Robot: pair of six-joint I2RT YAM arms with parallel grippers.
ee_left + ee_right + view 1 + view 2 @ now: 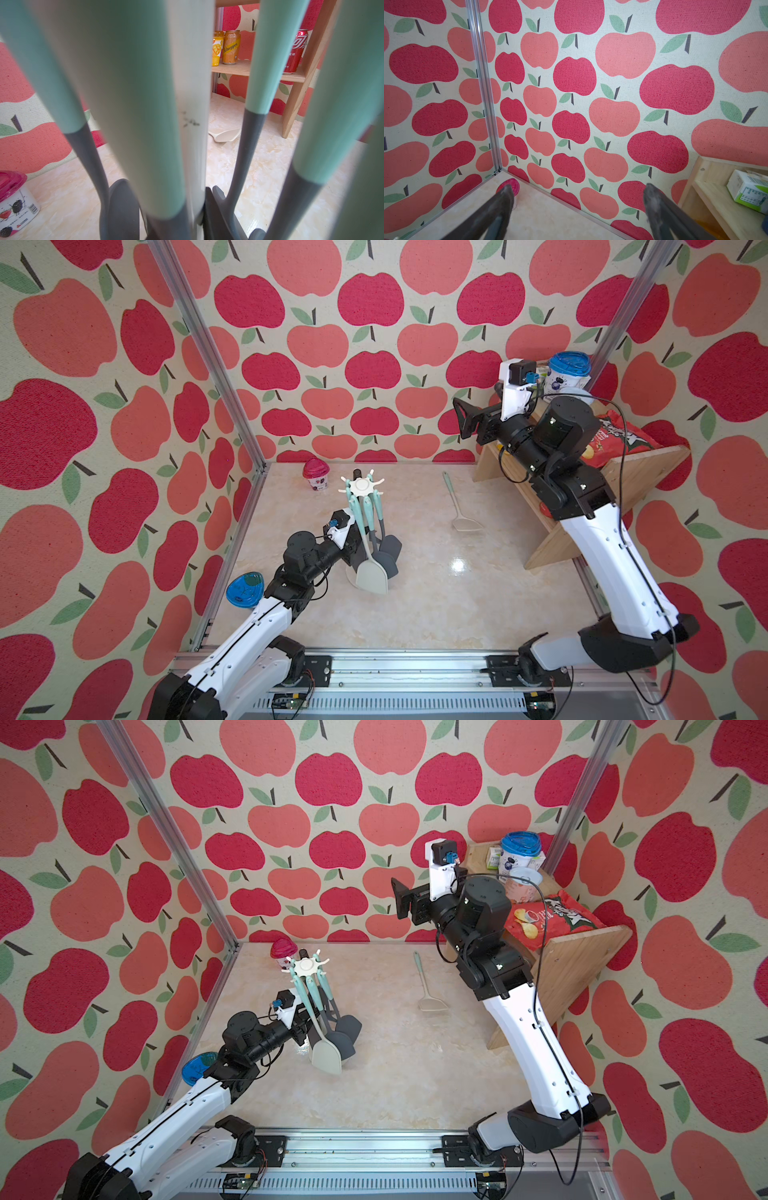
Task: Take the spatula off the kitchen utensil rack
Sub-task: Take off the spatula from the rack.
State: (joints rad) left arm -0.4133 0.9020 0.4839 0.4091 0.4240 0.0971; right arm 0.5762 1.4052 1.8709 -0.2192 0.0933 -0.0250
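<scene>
The cream-white kitchen utensil rack [360, 486] [306, 966] stands left of the table's middle. Several mint-handled utensils hang from it, most with grey heads and one with a pale head [371, 576]. A spatula [459, 508] [428, 990] [224, 135] with a pale head and mint handle lies flat on the table to the right, apart from the rack. My left gripper [352, 548] [302, 1031] [197, 212] is about midway up the rack, shut on its white pole [193, 83]. My right gripper [465, 418] [401, 898] [577, 187] hangs high beside the shelf, open and empty.
A stepped wooden shelf [623, 489] at the right holds a red chips bag [619, 439], a blue-lidded tub [568, 371], and cans [231, 47] lower down. A red-lidded cup [316, 475] stands behind the rack. A blue lid [245, 590] sits by the left arm.
</scene>
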